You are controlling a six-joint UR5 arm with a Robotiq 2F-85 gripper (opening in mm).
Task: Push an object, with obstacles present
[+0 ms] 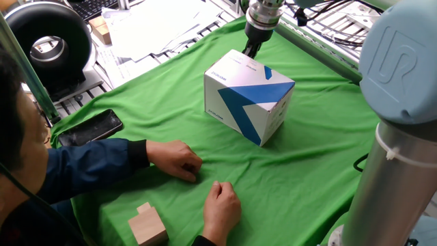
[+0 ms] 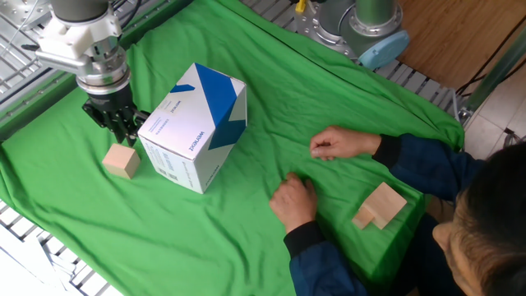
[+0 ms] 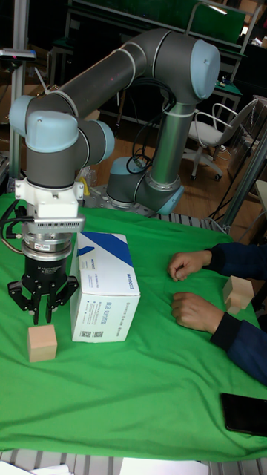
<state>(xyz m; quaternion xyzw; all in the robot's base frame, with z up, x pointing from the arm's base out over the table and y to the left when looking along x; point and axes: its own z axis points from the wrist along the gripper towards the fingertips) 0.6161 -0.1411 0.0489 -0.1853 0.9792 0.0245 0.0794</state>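
A small plain wooden cube [image 2: 122, 160] sits on the wrinkled green cloth [image 2: 271, 90] just beside the box [image 2: 195, 126] — a big white cardboard carton with angular blue graphics. The black metal gripper [image 2: 120, 130] hangs beside the box, just behind the cube, fingers drawn nearly together and holding nothing.
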